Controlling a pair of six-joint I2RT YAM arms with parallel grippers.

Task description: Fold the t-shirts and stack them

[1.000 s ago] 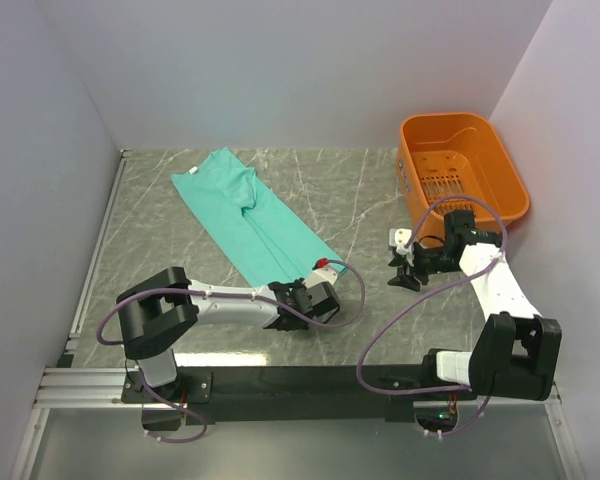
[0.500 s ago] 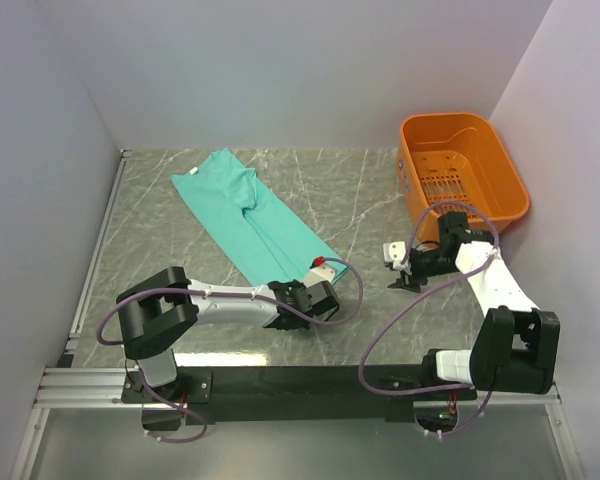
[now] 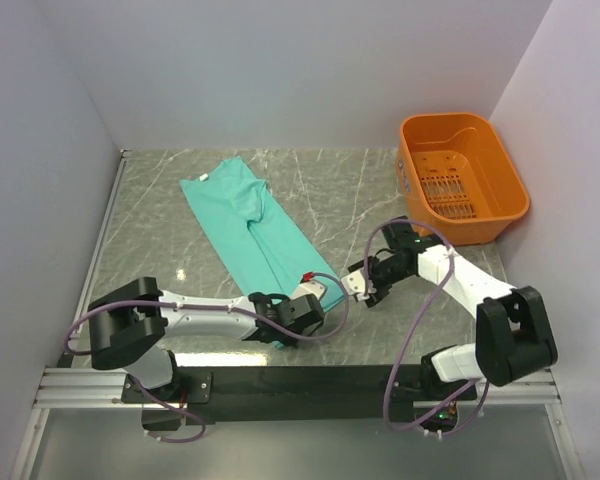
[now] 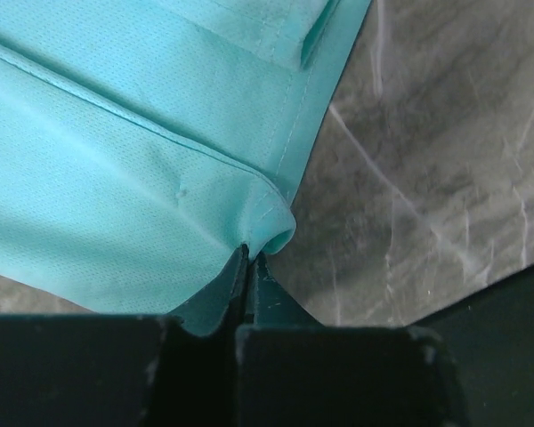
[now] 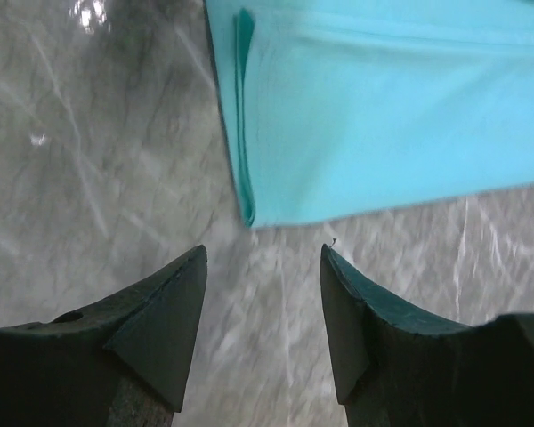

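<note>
a: what has changed at the near edge of the table (image 3: 370,200)?
b: the left gripper (image 4: 247,260) was parted a second ago. now it is clenched on the near hem of the t-shirt (image 4: 116,133), with the cloth puckered up between its black fingers. its arm has also shifted a little toward the near edge.
a: and the other one?
b: the right gripper (image 5: 262,258) has swung in from the basket side toward the middle of the table. its jaws are released and stand apart just off a near corner of the t-shirt, with bare marble between them.
a: how does the t-shirt look?
b: plain teal, folded lengthwise into a long strip, with layered edges showing at the near end. it runs from the near middle of the table toward the far left corner, neck end farthest. that far end has slid a touch to the right.
a: any writing?
b: a small white tag (image 3: 204,178) at the neck, too small to read.
a: and beyond that?
b: an orange basket (image 3: 420,190) at the far right corner, well apart from the t-shirt.
</note>
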